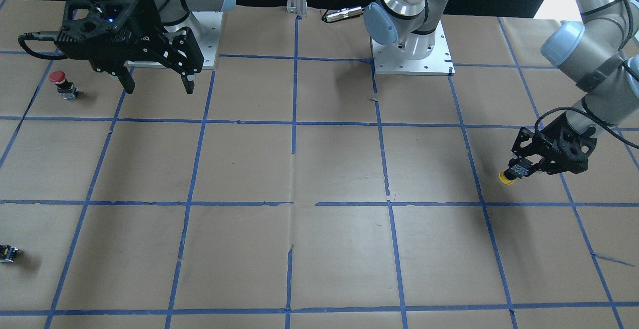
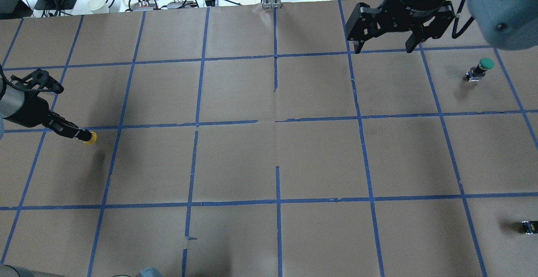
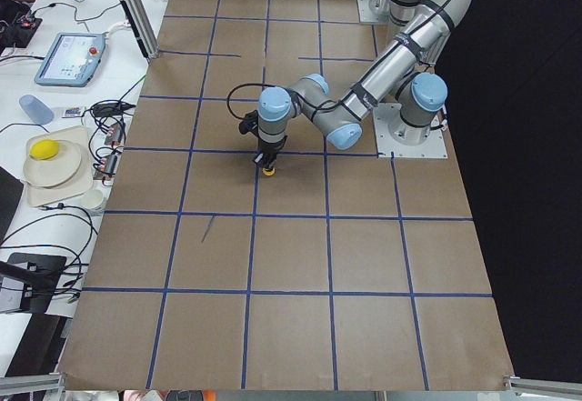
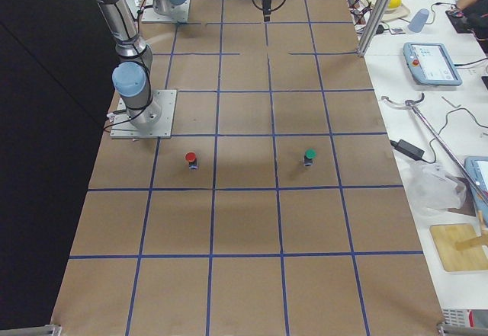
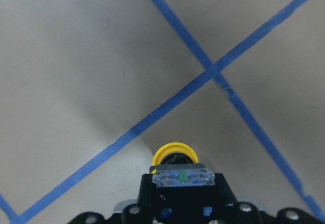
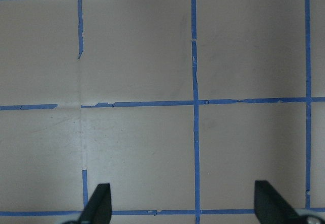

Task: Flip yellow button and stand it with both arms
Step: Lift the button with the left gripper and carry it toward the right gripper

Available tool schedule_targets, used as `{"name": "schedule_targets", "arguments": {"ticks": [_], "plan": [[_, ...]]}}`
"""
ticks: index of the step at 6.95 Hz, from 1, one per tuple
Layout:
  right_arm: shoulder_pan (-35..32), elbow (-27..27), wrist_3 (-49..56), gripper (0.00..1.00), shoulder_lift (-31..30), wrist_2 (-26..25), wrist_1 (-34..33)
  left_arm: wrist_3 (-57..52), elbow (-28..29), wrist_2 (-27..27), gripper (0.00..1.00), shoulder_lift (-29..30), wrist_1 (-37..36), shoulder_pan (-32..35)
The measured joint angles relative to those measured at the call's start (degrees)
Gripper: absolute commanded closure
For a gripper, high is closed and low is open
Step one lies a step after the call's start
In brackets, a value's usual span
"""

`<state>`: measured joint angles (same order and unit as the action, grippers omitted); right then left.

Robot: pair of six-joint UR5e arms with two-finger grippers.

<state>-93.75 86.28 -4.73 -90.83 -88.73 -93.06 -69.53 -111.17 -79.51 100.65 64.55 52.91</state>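
Observation:
The yellow button (image 1: 507,177) is in my left gripper (image 1: 520,168), which is shut on its black-grey body. The yellow cap points away from the fingertips, and a shadow on the paper beneath puts it a little above the table. In the overhead view the left gripper (image 2: 79,133) sits at the table's left with the cap (image 2: 89,137) at its tip. The left wrist view shows the cap (image 5: 174,153) beyond the body. My right gripper (image 1: 159,87) is open and empty, high above the table's far right side (image 2: 383,49); its fingertips (image 6: 99,206) frame bare paper.
A red-capped button (image 1: 60,82) stands upright near the right arm's base. A green-capped button (image 2: 482,66) stands at the far right. The tiny dark block (image 2: 528,226) at the right edge of the overhead view is the red-capped button's body. Brown paper with a blue tape grid (image 2: 275,125) covers the table.

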Motion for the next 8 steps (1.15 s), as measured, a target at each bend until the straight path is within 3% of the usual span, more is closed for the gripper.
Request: {"name": "schedule_targets", "arguments": {"ticks": [2, 4, 6, 8], "plan": [[0.02, -0.53, -0.12, 0.00, -0.77, 0.03, 0.14, 6.85, 2.81, 7.59, 0.95, -3.00, 17.35, 1.31], [0.41, -1.51, -0.91, 0.00, -1.47, 1.92, -0.03, 11.95, 4.78, 16.41, 0.95, -3.80, 33.29, 3.62], [4.45, -1.69, -3.31, 0.00, -1.60, 11.40, 0.95, 13.64, 4.71, 28.19, 0.95, -4.14, 44.04, 9.10], [10.60, -1.21, -4.26, 0.00, -1.63, 26.46, 8.18, 13.20, 4.39, 40.67, 0.95, -4.95, 51.04, 15.50]]}}
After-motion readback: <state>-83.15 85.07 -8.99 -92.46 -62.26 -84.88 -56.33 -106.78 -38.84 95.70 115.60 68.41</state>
